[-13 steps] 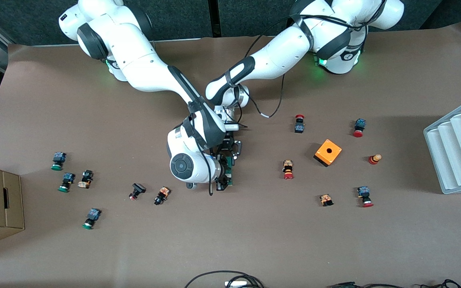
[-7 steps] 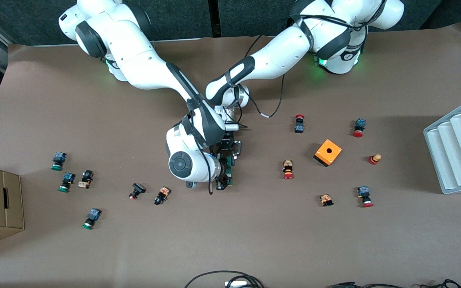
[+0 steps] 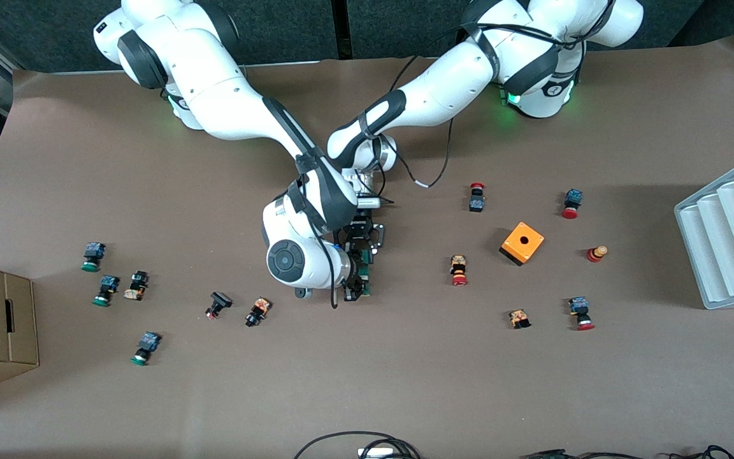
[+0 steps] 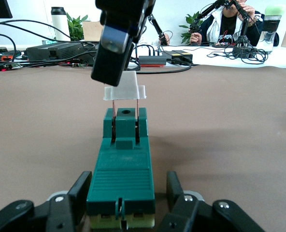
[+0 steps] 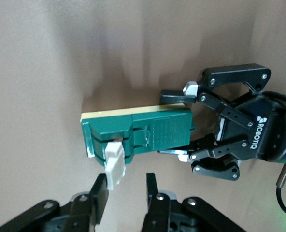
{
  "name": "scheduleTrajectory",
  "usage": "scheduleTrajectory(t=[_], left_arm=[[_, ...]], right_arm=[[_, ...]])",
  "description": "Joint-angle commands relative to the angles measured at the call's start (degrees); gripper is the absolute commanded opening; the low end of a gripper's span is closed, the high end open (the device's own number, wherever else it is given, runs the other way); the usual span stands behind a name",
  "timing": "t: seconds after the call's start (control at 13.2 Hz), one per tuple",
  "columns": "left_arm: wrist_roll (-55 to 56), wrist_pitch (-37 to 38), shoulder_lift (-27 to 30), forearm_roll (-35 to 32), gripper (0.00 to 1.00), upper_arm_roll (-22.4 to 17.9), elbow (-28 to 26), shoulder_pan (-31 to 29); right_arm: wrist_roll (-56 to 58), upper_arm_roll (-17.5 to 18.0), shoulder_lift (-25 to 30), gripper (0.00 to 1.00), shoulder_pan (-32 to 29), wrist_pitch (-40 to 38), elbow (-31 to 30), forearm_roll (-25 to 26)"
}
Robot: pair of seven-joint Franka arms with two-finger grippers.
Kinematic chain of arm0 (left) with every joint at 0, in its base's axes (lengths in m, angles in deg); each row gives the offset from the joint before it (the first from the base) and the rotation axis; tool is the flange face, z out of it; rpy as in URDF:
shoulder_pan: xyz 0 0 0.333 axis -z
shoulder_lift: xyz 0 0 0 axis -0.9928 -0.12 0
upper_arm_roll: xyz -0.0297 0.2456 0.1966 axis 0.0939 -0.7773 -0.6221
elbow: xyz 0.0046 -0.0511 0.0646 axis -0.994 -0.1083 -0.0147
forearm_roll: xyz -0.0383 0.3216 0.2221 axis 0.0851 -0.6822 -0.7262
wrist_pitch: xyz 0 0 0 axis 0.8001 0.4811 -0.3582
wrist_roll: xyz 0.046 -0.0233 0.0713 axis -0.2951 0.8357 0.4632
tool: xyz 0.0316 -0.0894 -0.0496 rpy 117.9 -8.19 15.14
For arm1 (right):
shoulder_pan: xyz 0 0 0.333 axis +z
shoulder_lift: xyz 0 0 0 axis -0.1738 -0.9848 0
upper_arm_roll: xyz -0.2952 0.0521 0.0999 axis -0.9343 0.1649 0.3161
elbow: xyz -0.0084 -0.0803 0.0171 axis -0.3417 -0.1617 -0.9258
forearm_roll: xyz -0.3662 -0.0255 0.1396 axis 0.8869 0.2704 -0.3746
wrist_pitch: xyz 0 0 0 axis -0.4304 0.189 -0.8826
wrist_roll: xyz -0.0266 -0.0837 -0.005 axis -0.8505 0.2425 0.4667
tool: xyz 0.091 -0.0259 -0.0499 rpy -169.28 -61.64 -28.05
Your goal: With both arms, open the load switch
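At the centre of the front frame, the left gripper (image 4: 128, 205) is clamped tight on the body of the load switch (image 4: 121, 171), which sits on the table. The right gripper (image 5: 122, 198) is part open around its white piece (image 5: 115, 164), drawn out on two thin pins. Since the earlier frame the right arm's wrist has edged slightly toward the upper left; the switch has not shifted

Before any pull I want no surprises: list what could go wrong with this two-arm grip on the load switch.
The right gripper isn't pinching the white tab, so it may slip off. The left gripper clamps just one end of the load switch, so a pull could tilt the body or drag it free.
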Motion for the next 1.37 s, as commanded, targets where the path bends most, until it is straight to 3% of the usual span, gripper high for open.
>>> scheduleTrajectory(t=[0.0,1.29], left_arm=[[1.4,0.8,-0.9,-1.0,0.70,-0.7,0.5,0.8],[1.4,0.8,-0.9,-1.0,0.70,-0.7,0.5,0.8]], right_arm=[[0.5,-0.2,1.6,0.39,0.2,-0.6,-2.4,0.3],[0.7,-0.1,4.3,0.39,2.1,-0.1,-7.5,2.3]])
